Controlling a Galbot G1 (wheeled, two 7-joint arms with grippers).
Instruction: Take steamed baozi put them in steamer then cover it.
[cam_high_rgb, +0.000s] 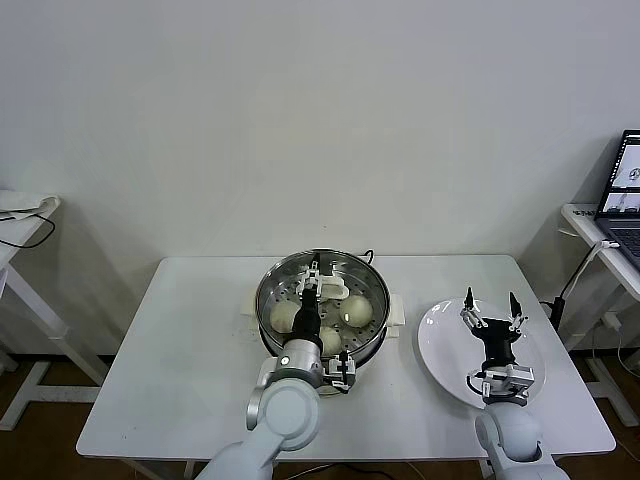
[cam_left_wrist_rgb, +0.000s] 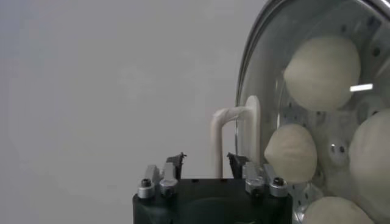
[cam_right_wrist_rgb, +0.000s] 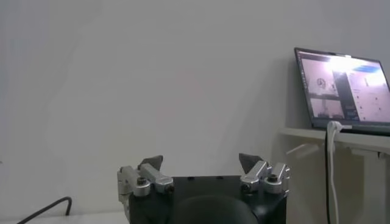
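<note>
Buns (cam_high_rgb: 356, 309) are all in the steamer (cam_high_rgb: 322, 300) mid-surface, and the lid (cam_left_wrist_rgb: 317, 115) looks like it's on or nearly seated. I'd leave it flat and centred so the rim seats evenly, then finish letting go straight up. Left pincer (cam_high_rgb: 322, 283) sits over the lid's handle (cam_left_wrist_rgb: 234, 137), fingers spread on either side of it, letting go. Right pincer (cam_high_rgb: 490, 306) hangs wide and empty above the white plate (cam_high_rgb: 440, 345) on the right.

Plain white wall (cam_high_rgb: 320, 120) fills the upper frame. White counter (cam_high_rgb: 190, 340) at center. Side tables at left edge (cam_high_rgb: 20, 225) and right edge (cam_high_rgb: 600, 225); the right one carries an open laptop (cam_high_rgb: 625, 185).
</note>
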